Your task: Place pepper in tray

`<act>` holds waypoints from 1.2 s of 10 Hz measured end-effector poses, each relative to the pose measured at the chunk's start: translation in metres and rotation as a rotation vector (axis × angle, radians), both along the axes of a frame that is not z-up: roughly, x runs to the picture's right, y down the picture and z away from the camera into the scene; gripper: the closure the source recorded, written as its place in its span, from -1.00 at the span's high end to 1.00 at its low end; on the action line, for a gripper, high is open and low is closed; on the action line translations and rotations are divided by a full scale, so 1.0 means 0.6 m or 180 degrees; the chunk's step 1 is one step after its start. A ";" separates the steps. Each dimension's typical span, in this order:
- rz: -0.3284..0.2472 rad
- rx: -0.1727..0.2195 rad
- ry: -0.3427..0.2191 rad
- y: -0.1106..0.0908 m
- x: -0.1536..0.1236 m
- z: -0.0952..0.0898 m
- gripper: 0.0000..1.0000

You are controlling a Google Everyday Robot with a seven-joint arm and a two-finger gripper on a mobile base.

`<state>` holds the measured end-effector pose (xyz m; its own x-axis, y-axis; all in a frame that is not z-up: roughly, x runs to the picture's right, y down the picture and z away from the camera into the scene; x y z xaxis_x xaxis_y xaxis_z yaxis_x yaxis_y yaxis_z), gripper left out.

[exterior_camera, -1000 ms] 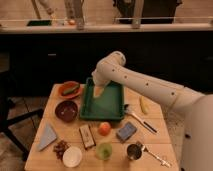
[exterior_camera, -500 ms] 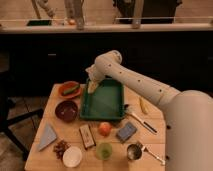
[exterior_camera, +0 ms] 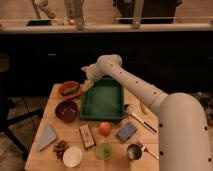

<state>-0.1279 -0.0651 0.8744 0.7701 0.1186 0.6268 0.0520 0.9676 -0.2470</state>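
Camera view shows the pepper (exterior_camera: 71, 90) lying on the orange plate (exterior_camera: 61, 91) near the far left corner of the bench (exterior_camera: 150, 141), just beside the tray (exterior_camera: 102, 102). The end effector (exterior_camera: 88, 84) hovers at the tray's far left corner, probably lining up a pickup. Whether it is spread I cannot tell, but it is not pinching anything.

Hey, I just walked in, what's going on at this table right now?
A one-armed robot is reaching across a cluttered wooden table. Its end effector hangs over the far left corner of the green tray, right beside the orange plate. The pepper lies on that plate, so it has not yet been put in the tray.
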 end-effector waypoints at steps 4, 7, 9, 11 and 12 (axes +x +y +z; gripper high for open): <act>-0.0024 -0.0171 -0.0113 0.008 -0.042 0.047 0.60; -0.0036 -0.0277 -0.0110 0.016 -0.055 0.077 0.60; -0.0020 -0.0322 -0.0091 0.016 -0.054 0.091 0.60; -0.0020 -0.0375 -0.0077 0.018 -0.059 0.106 0.60; -0.0026 -0.0392 -0.0069 0.019 -0.061 0.112 0.60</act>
